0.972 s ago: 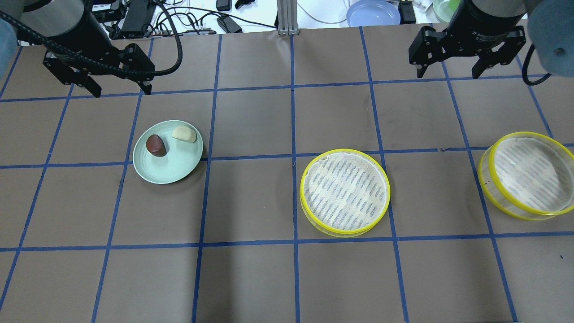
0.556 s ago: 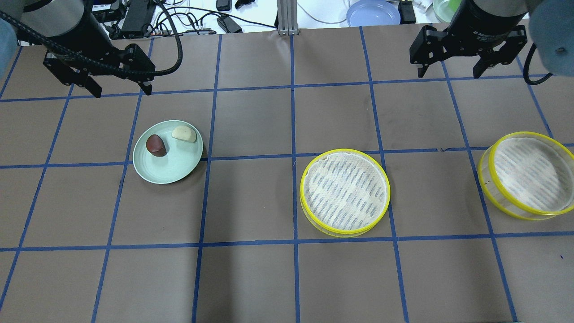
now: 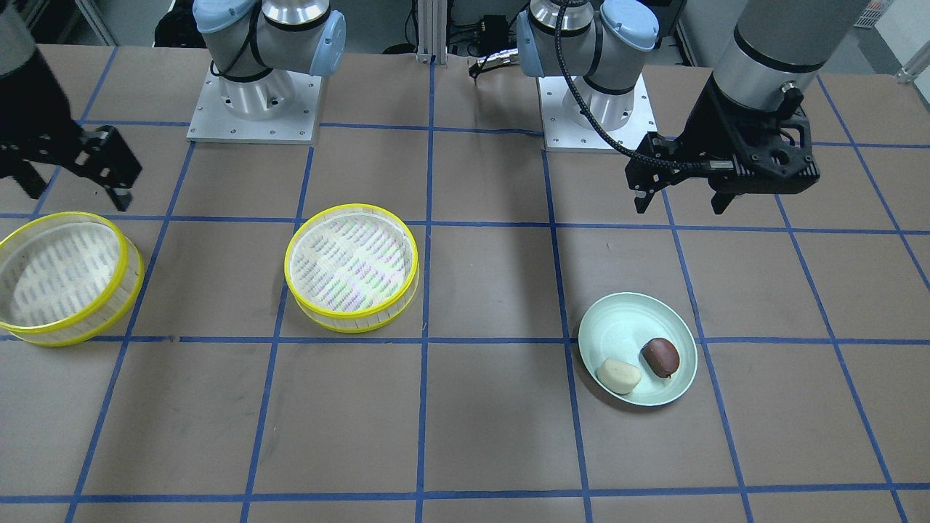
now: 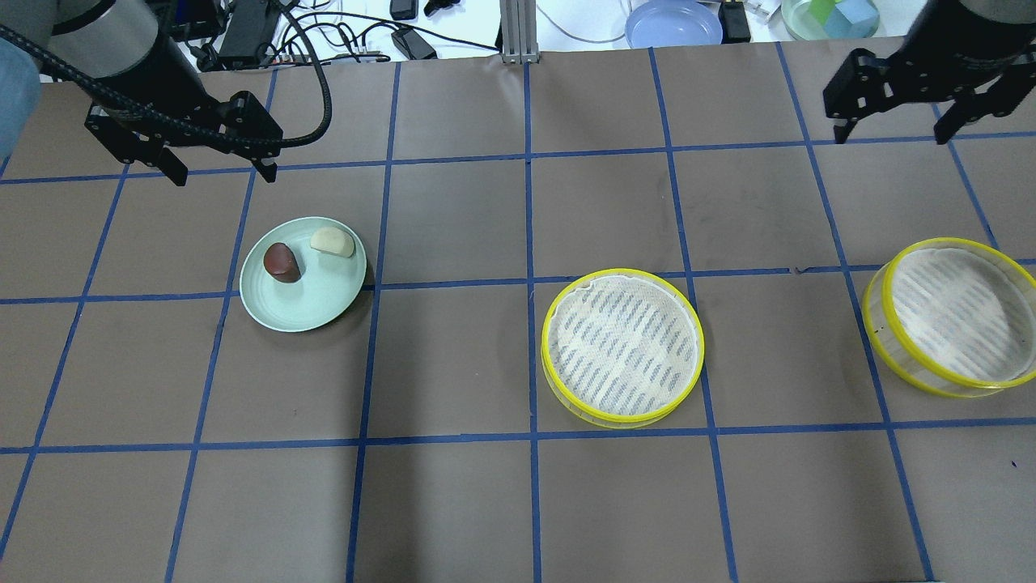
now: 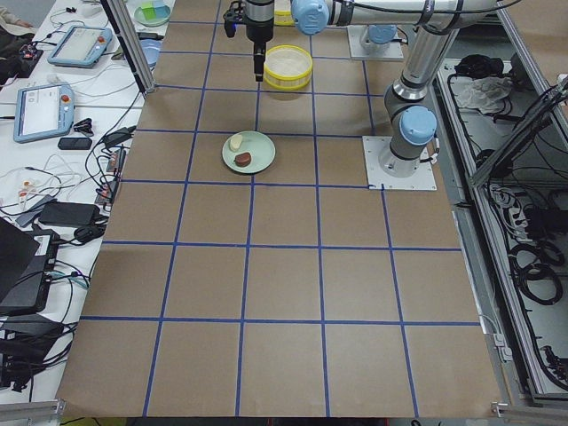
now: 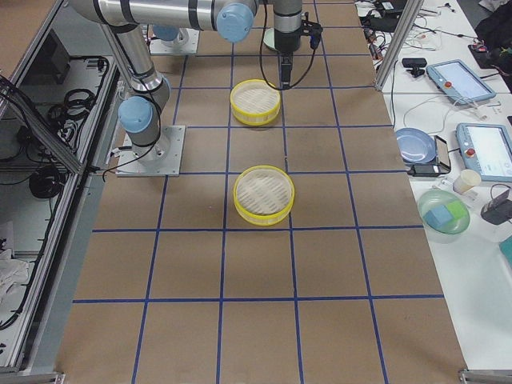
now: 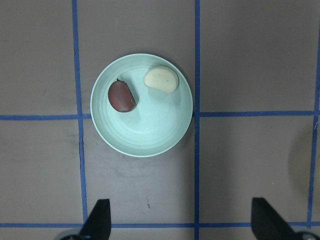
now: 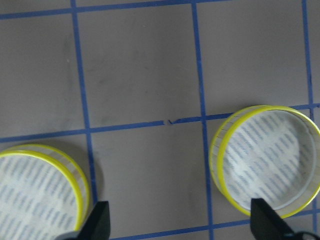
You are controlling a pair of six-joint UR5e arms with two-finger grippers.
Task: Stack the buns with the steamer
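The brown gridded surface (image 4: 453, 502) carries two round yellow-rimmed steamer trays (image 4: 622, 346) (image 4: 953, 316) and a pale green round plate (image 4: 312, 312). The left pincer (image 4: 222, 174) and right pincer (image 4: 890, 138) hover, fingers spread. A reddish-brown oval bun (image 4: 281, 261) and a cream oval bun (image 4: 333, 241) lie on the plate.

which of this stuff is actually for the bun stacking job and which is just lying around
For the job:
- pale cream bun
- dark reddish-brown bun
- green plate holding both buns
- middle steamer tray
- steamer tray on the robot's right

Just lying about, beyond the table's far edge:
- blue plate
- clear bowl of blocks
- cables
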